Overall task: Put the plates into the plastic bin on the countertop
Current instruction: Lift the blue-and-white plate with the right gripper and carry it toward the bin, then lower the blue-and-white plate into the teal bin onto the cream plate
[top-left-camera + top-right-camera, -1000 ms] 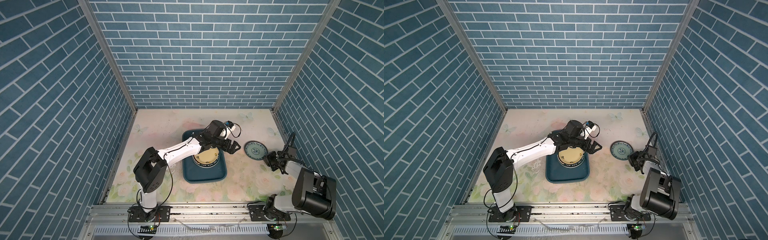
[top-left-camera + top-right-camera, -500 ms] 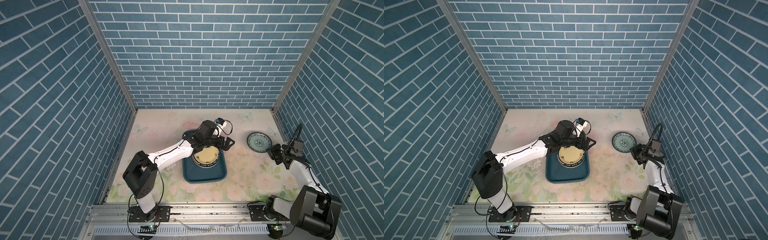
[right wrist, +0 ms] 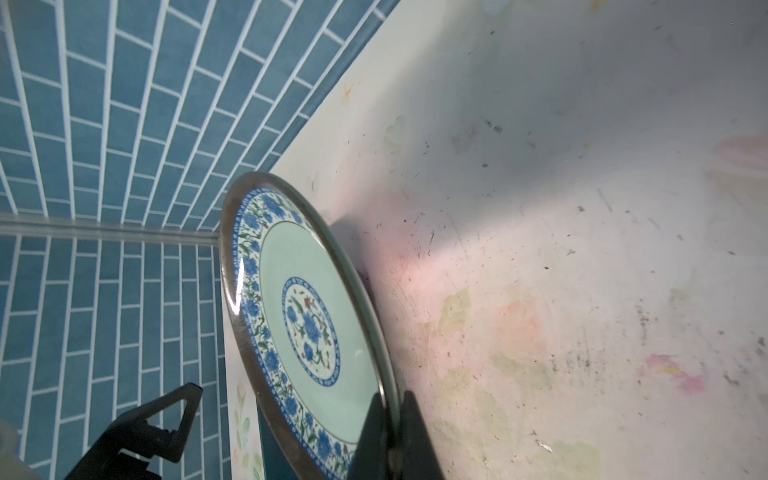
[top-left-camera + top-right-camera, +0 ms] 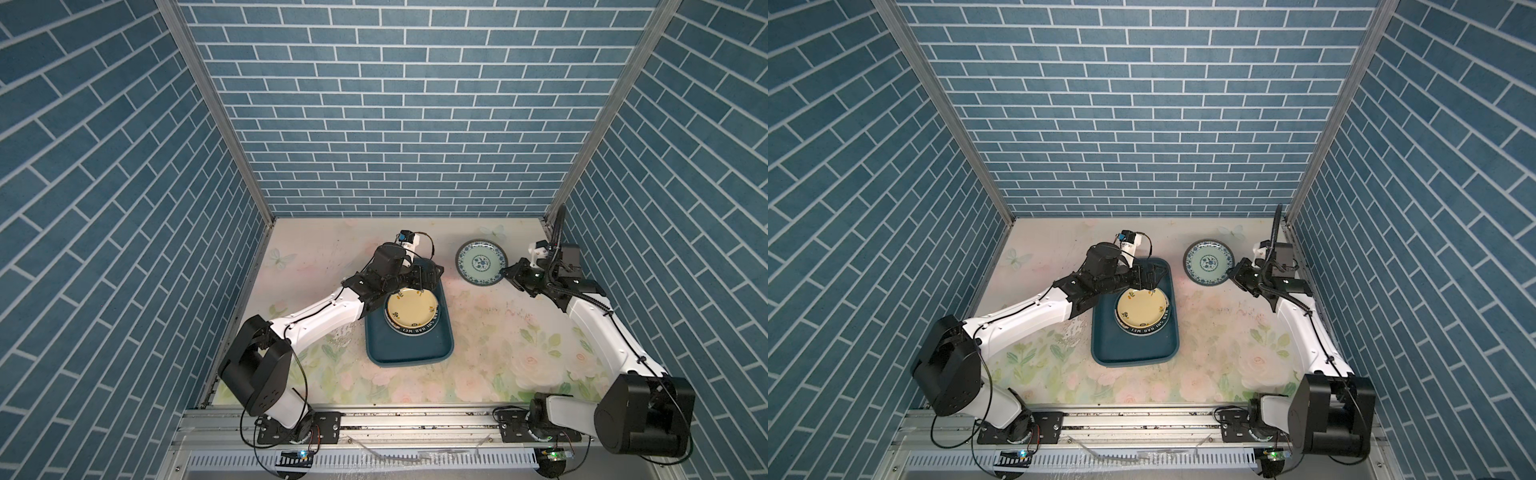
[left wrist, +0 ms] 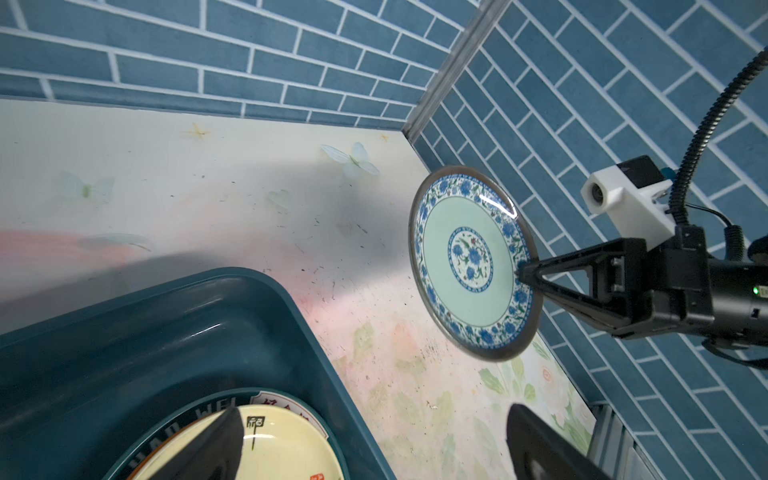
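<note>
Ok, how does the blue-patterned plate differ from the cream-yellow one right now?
The cream-yellow plate lies flat in the plastic bin; the blue-patterned plate is outside it, tilted. The right gripper is shut on the blue-patterned plate's rim; nothing grips the cream-yellow plate. The blue-patterned plate has a pale green centre with a blue floral border; the cream-yellow plate is nearly plain. Both are round, face up.

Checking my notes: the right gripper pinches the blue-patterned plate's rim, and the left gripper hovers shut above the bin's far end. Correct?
Almost. The left gripper is open, its jaws wide apart in the left wrist view. The rest holds.
</note>
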`<state>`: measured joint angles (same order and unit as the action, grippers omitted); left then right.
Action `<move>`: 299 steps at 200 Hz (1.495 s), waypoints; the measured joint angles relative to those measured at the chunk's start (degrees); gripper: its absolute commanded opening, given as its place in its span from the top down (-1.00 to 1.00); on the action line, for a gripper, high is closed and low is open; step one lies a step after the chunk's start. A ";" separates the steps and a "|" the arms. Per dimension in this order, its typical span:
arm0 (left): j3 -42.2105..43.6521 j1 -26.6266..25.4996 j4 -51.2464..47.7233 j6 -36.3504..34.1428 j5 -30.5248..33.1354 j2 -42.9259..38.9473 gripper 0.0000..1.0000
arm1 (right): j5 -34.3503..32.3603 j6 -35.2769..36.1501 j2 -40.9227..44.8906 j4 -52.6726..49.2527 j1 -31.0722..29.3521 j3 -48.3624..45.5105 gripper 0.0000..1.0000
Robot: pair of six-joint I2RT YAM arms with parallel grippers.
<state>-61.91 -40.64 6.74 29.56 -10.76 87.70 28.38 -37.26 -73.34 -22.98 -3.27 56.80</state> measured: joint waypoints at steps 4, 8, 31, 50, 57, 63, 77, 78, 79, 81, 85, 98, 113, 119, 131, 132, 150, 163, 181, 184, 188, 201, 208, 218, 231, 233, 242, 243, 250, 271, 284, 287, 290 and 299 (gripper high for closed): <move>0.35 0.07 0.02 0.13 0.61 -0.44 -0.99 | -0.04 0.48 -0.55 -0.46 -0.76 0.61 1.00; 0.81 0.13 0.04 0.35 1.36 -1.01 -0.99 | -0.04 1.05 -1.16 -0.92 -1.62 1.27 1.00; 2.73 0.85 -0.46 2.14 5.68 -3.72 -0.99 | -0.24 3.54 -3.61 -2.71 -6.12 4.39 1.00; 3.52 2.62 -1.70 4.76 9.38 -5.22 -0.99 | -0.20 4.96 -5.79 -3.61 -9.27 6.75 1.00; 4.11 3.54 -2.16 6.01 10.49 -5.73 -0.99 | -0.20 5.62 -6.71 -3.98 -10.40 7.61 1.00; 4.79 4.28 -2.21 7.10 11.28 -6.14 -0.99 | -0.22 6.21 -7.65 -4.48 -11.43 8.41 1.00; 6.69 5.70 -2.64 9.27 12.81 -7.04 -0.99 | -0.31 7.34 -9.86 -5.70 -13.46 10.19 1.00; 6.93 5.86 -2.73 9.53 13.00 -7.13 -0.99 | -0.31 7.41 -10.08 -5.77 -13.62 10.34 1.00; 7.04 5.92 -2.78 9.66 13.14 -7.15 -0.99 | -0.31 7.45 -10.19 -5.79 -13.70 10.40 1.00; 7.37 6.08 -2.91 9.90 13.46 -7.32 -0.99 | -0.31 7.67 -10.56 -5.88 -14.01 10.60 1.00; 7.85 6.29 -3.06 10.40 13.97 -7.52 -0.99 | -0.31 7.80 -11.21 -6.12 -14.60 11.02 1.00; 9.40 6.62 -3.50 11.74 15.54 -8.39 -0.99 | -0.28 8.59 -13.33 -6.69 -16.24 12.02 1.00; 10.47 6.60 -4.66 12.72 17.20 -9.70 -0.99 | -0.22 9.20 -15.82 -7.37 -18.01 12.98 1.00; 10.78 6.60 -4.92 13.03 17.75 -10.27 -0.99 | -0.15 9.33 -16.85 -7.82 -18.73 13.53 1.00; 11.23 6.60 -5.40 13.42 19.06 -11.67 -0.99 | -0.09 9.99 -18.88 -8.81 -20.13 14.93 1.00; 11.26 6.60 -5.42 13.44 19.15 -11.74 -0.99 | -0.09 10.05 -19.02 -8.83 -20.22 14.99 1.00; 12.02 6.60 -5.62 13.75 20.92 -13.97 -0.99 | -0.04 11.13 -22.08 -10.16 -22.36 17.53 1.00; 12.66 6.62 -5.55 13.81 21.77 -15.28 -0.99 | -0.04 12.09 -24.02 -11.10 -23.56 19.28 1.00; 13.60 6.73 -5.46 13.81 22.32 -16.41 -0.99 | -0.09 13.20 -26.08 -12.46 -24.74 20.90 1.00; 13.77 6.75 -5.44 13.81 22.34 -16.52 -0.99 | -0.09 13.35 -26.38 -12.68 -24.96 21.11 1.00; 13.94 6.78 -5.44 13.81 22.36 -16.63 -0.99 | -0.07 13.62 -26.84 -13.00 -25.20 21.40 1.00; 14.40 6.95 -5.44 13.94 22.36 -16.72 -0.99 | -0.09 14.25 -28.02 -13.97 -25.70 22.12 1.00; 14.62 7.06 -5.46 14.03 22.34 -16.72 -0.99 | -0.09 14.62 -28.63 -14.43 -25.86 22.43 1.00; 14.78 7.21 -5.60 14.19 22.32 -16.72 -0.99 | -0.11 14.97 -29.46 -15.04 -25.97 22.88 1.00; 14.91 7.41 -5.55 14.43 22.32 -16.72 -0.99 | -0.15 15.28 -30.67 -15.61 -26.10 23.34 1.00; 14.93 7.43 -5.55 14.45 22.32 -16.72 -0.99 | -0.13 15.34 -30.82 -15.67 -26.12 23.37 1.00; 14.97 7.54 -5.60 14.58 22.29 -16.72 -0.99 | -0.24 15.67 -31.54 -16.00 -26.27 23.45 1.00; 14.97 7.54 -5.60 14.62 22.29 -16.72 -0.99 | -0.26 15.72 -31.63 -16.06 -26.32 23.47 1.00; 14.97 7.63 -5.60 14.64 22.29 -16.72 -0.99 | -0.44 16.02 -32.17 -16.44 -26.36 23.54 1.00; 14.97 7.76 -5.57 14.78 22.29 -16.72 -0.99 | -0.92 16.70 -33.55 -17.88 -26.71 24.22 1.00; 14.97 7.82 -5.55 14.80 22.23 -16.72 -0.99 | -1.14 16.81 -34.05 -18.53 -27.06 24.50 0.99; 14.97 7.85 -5.55 14.80 22.18 -16.72 -0.99 | -1.16 16.83 -34.12 -18.64 -27.15 24.55 1.00; 14.97 7.87 -5.55 14.82 22.12 -16.72 -0.99 | -1.16 16.85 -34.16 -18.73 -27.23 24.55 0.99; 14.97 7.98 -5.55 14.82 21.99 -16.72 -0.99 | -1.16 16.94 -34.25 -18.99 -27.47 24.68 1.00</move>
<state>-46.94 -32.67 1.19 44.38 11.22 70.98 27.22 -20.32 -107.59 -41.98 -30.74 81.47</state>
